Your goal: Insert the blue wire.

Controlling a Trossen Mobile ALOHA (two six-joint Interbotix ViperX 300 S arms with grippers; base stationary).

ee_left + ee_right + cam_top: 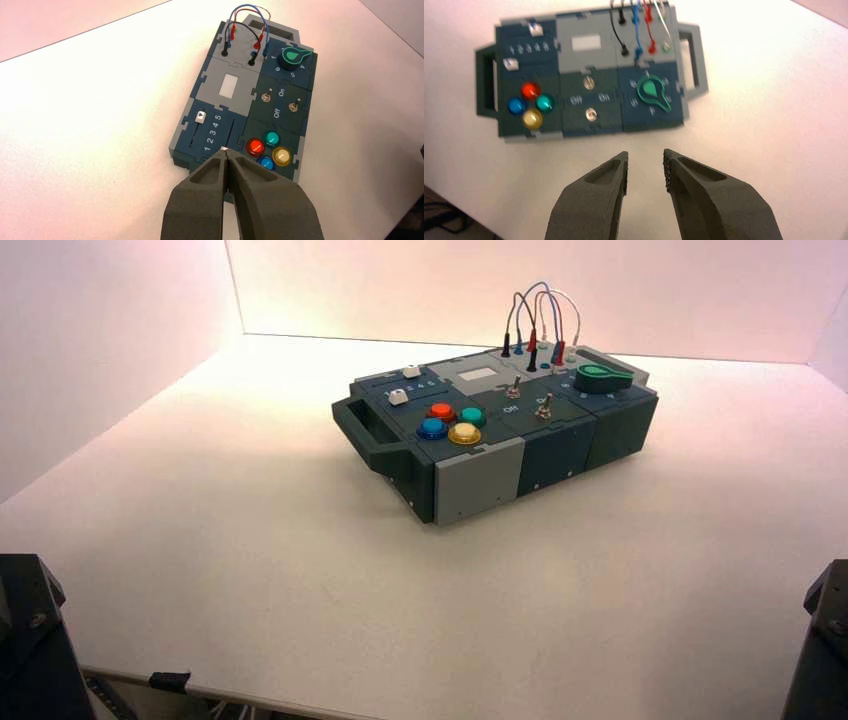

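Box point(480, 440), the landmark: it stands on the worktop point(300, 590), turned askew, a handle at each end. All places below are read against it.

Blue wire point(541, 283) (the task's thing): it arches over the grey wire panel point(239, 35), on the box's far side toward its right end. One blue plug point(229, 44) stands in that panel. The other blue plug point(265, 49) is by the panel's edge, near the knob panel, leaning, and apart from the blue socket point(253, 53), which shows uncovered (whether its tip touches the box, I cannot tell).

Same panel, sockets holding plugs: black lead point(243, 23), both ends seated; red lead point(246, 9) and white lead point(562, 294) also arch there (their seating is harder to read).

Rest of the box: green knob point(650, 89) in front of the wire panel; two toggle switches point(589, 82) mid-box; red, green, blue and yellow buttons point(530, 91) and two white sliders point(536, 30) toward the left end.

Left end effector point(226, 151): above the worktop, off the box's left end, fingers together. Right end effector point(645, 151): on the near side of the box, above the worktop, fingers wide apart (only worktop between them).
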